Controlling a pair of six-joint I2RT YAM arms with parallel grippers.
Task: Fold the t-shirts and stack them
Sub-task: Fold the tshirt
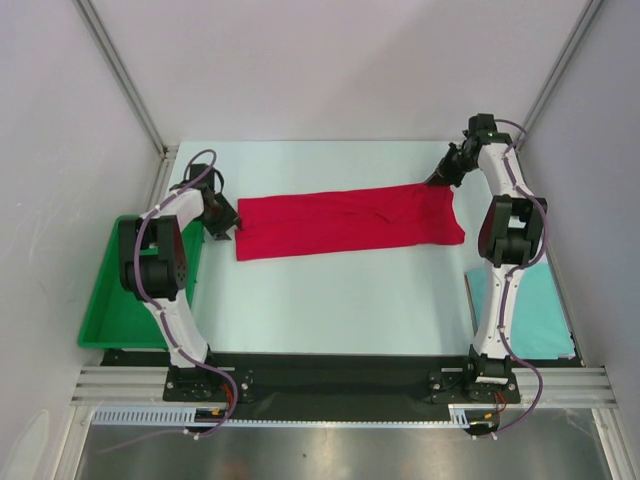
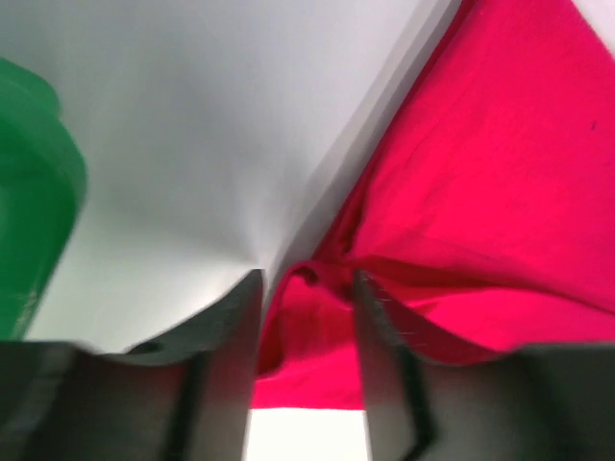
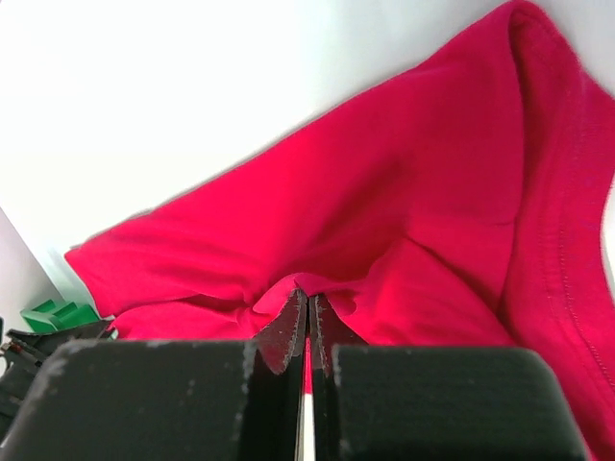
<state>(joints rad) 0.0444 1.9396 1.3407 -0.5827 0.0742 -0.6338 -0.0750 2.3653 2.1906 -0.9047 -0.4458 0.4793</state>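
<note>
Across the desk (image 1: 330,300) the red t-shirt (image 1: 350,225) lies as a long folded strip, likely needing more folds. A flat teal board lies at near right, nothing stacked. The right pincer (image 3: 307,303) clenches the strip's right end; the left pincer (image 2: 307,283) stands released at its left end.

Plain red t-shirt (image 1: 345,222), pale teal board, green tray (image 1: 108,310).
</note>
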